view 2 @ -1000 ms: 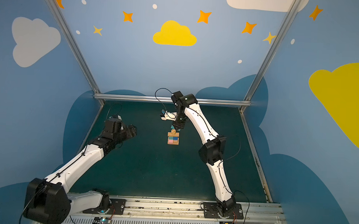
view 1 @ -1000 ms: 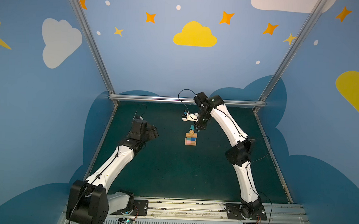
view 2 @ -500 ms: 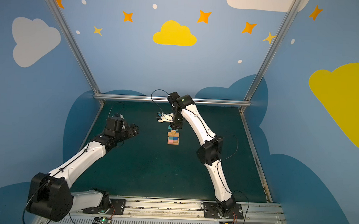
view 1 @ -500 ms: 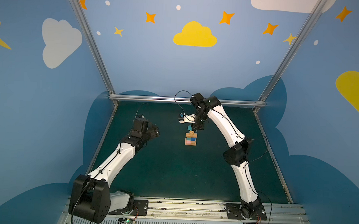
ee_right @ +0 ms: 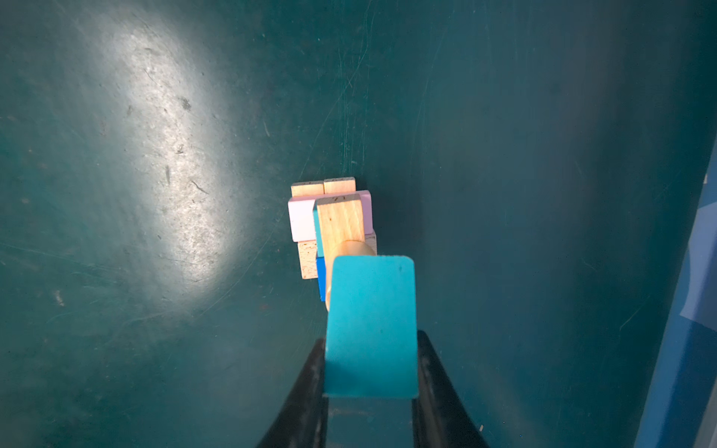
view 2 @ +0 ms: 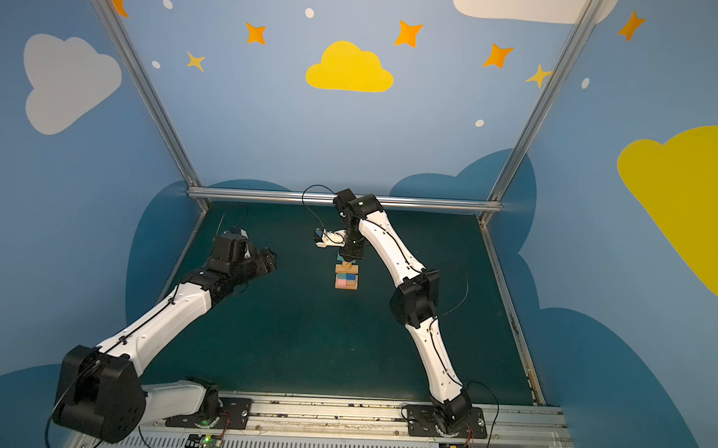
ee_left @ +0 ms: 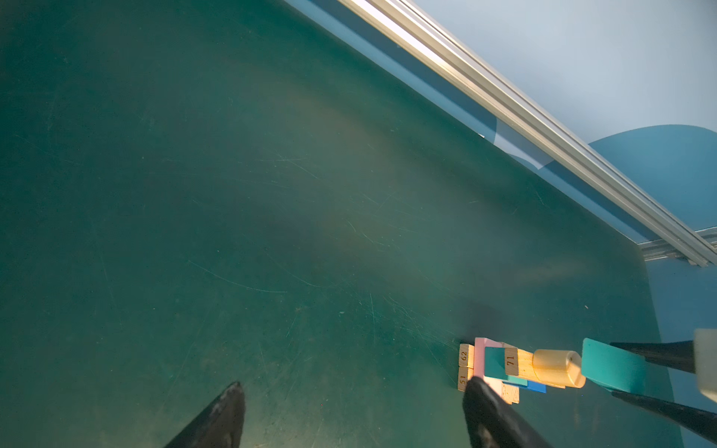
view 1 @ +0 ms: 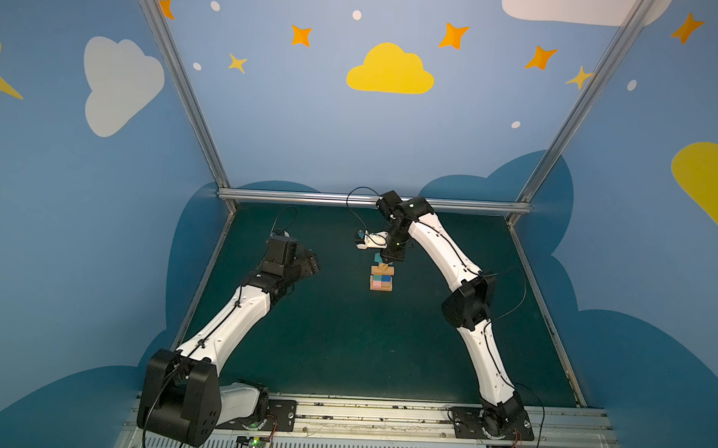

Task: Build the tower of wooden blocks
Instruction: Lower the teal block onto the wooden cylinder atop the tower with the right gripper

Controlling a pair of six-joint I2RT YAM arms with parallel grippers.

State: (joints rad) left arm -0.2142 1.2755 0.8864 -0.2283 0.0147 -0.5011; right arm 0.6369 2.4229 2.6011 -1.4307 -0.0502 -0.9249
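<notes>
On the left, the left gripper (view 1: 310,264) hangs with its jaws spread wide and empty, well apart from the stack. It has edged only slightly inward over the last second. In the middle of the green table (view 1: 322,348) stands the wood block tower (view 1: 382,278). Its tan bars (ee_right: 324,187) lie at the base, the pink bar (ee_right: 302,217) and blue cube (ee_right: 321,279) sit above them, and the upright tan cylinder (ee_left: 558,366) stands on top. Over it is the right gripper (ee_right: 370,345), jaws clamped on the teal house-shaped piece (ee_right: 370,326). It has swung a little leftward since a second ago, and the piece now lines up over the cylinder's top. Whether the two touch yet cannot be told. Probably only the final lowering and release remain, and the narrow cylinder will want a gentle, centred touch.
</notes>
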